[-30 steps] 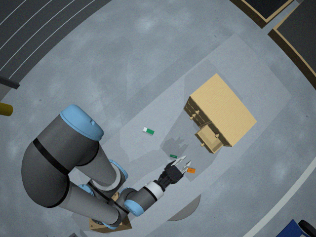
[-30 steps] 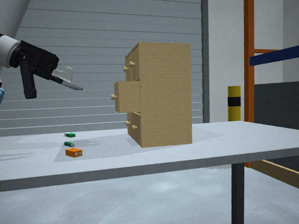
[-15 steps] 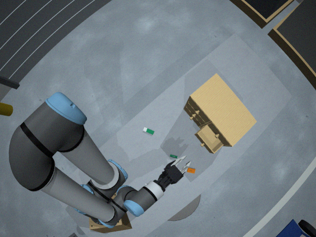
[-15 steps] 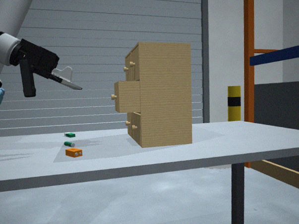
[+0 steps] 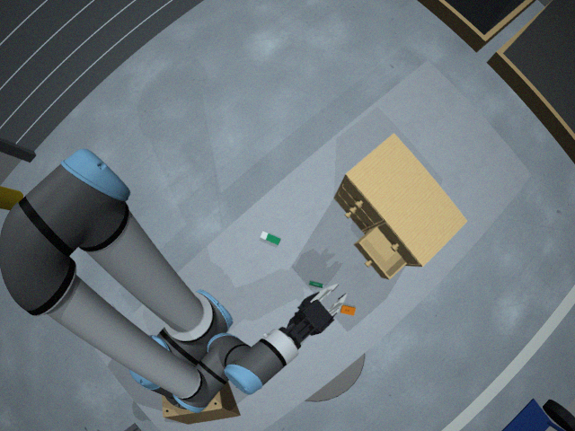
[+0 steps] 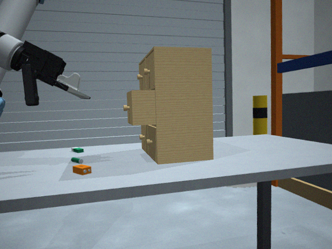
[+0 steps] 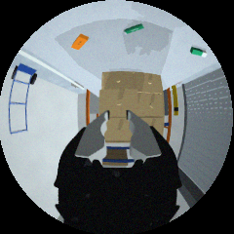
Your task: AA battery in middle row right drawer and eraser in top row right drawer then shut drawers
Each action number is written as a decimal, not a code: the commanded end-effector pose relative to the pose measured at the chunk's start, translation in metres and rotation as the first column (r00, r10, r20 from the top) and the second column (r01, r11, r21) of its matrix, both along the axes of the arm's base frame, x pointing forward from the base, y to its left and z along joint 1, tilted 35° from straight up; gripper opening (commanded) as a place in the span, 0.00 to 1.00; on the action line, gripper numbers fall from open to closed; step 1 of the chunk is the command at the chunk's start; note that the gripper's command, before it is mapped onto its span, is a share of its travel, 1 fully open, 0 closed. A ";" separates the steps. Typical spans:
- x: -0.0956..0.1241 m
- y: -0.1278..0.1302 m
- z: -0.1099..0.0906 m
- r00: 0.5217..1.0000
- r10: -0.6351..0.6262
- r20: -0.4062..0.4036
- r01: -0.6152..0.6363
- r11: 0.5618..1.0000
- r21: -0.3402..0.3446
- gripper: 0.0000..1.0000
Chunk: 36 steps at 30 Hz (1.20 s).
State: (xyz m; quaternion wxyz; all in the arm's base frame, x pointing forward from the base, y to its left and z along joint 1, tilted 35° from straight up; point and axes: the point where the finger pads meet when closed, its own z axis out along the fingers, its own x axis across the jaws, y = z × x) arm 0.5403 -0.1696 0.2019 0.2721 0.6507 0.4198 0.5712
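Note:
The wooden chest (image 5: 408, 195) (image 6: 184, 106) (image 7: 152, 124) stands upright. The right drawer of its middle row (image 5: 380, 248) (image 6: 143, 107) is pulled well out and looks empty in the top view. The top right drawer (image 6: 149, 81) and the others look shut. The green AA battery (image 5: 315, 284) (image 6: 77, 160) (image 7: 134, 28) lies on the table. The green and white eraser (image 5: 272, 239) (image 6: 78, 150) (image 7: 197, 51) lies farther left in the top view. My gripper (image 5: 341, 289) (image 6: 89, 97) (image 7: 117, 110) is partly open and empty, high above the table before the chest, pointing towards it.
An orange block battery (image 5: 348, 310) (image 6: 82, 169) (image 7: 80, 42) with two round contacts lies on the table near the AA battery. The table's edge (image 6: 106, 189) runs along the front in the exterior view. The open drawer juts out below the top right drawer's knob (image 5: 394, 246) (image 6: 146, 70).

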 end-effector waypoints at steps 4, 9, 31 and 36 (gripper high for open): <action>-0.003 -0.003 0.001 0.999 0.032 -0.034 -0.032 0.999 0.003 0.20; -0.004 -0.004 0.001 0.998 0.037 -0.042 -0.037 0.999 0.003 0.20; -0.011 -0.006 0.006 0.991 0.078 -0.109 -0.078 0.997 0.006 0.20; -0.013 -0.007 0.007 0.987 0.092 -0.133 -0.092 0.996 0.007 0.20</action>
